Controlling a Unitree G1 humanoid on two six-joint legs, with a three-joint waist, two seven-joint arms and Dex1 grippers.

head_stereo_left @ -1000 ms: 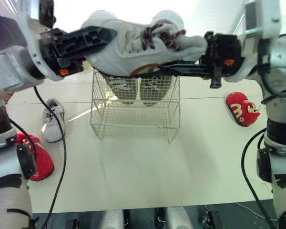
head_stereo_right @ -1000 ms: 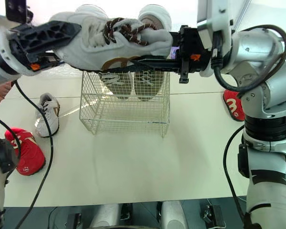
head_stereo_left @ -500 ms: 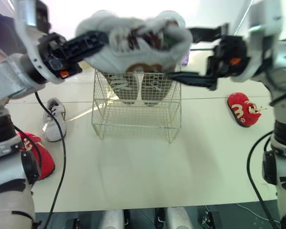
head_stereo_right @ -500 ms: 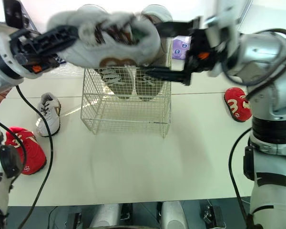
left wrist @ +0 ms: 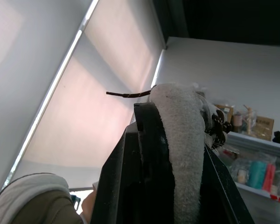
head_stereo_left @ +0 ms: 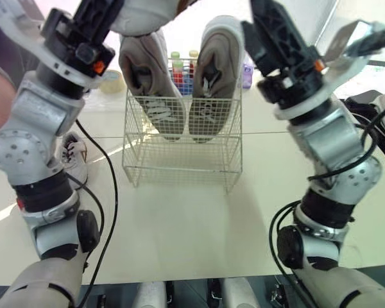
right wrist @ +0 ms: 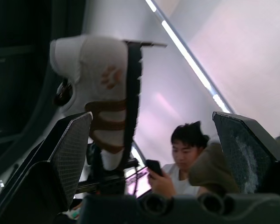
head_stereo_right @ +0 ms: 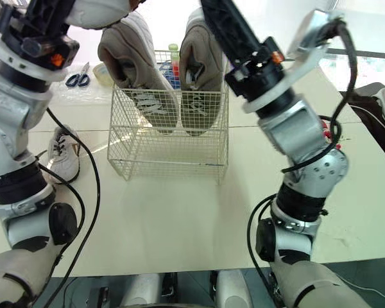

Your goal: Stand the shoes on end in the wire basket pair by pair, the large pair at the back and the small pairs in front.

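— What lies nearest you?

— Bare table (head_stereo_left: pixel 199 224), open from its near edge right up to the wire basket (head_stereo_left: pixel 179 163). To the left, well apart from the basket, the small white sneaker (head_stereo_right: pixel 63 160) rests on its sole.

— And inside the basket?

— The large pair (head_stereo_left: pixel 218 77) stands on end against the far wall. Their laces face me, and the two shoes are side by side, rising above the rim. In front of them there is free room inside the wires, up to the near wall. Bottles (head_stereo_left: pixel 178 64) show beyond, between the two shoes.

— Your jaws?

— Both my arms are up high. My left gripper (left wrist: pixel 177 130) is clamped on the white sneaker with brown trim (right wrist: pixel 102 79), which it holds above the basket's far left corner. My right gripper (right wrist: pixel 151 116) is spread wide with nothing in it, above the basket's right rim. Far off past its fingers, a person (right wrist: pixel 186 149) holds a phone.
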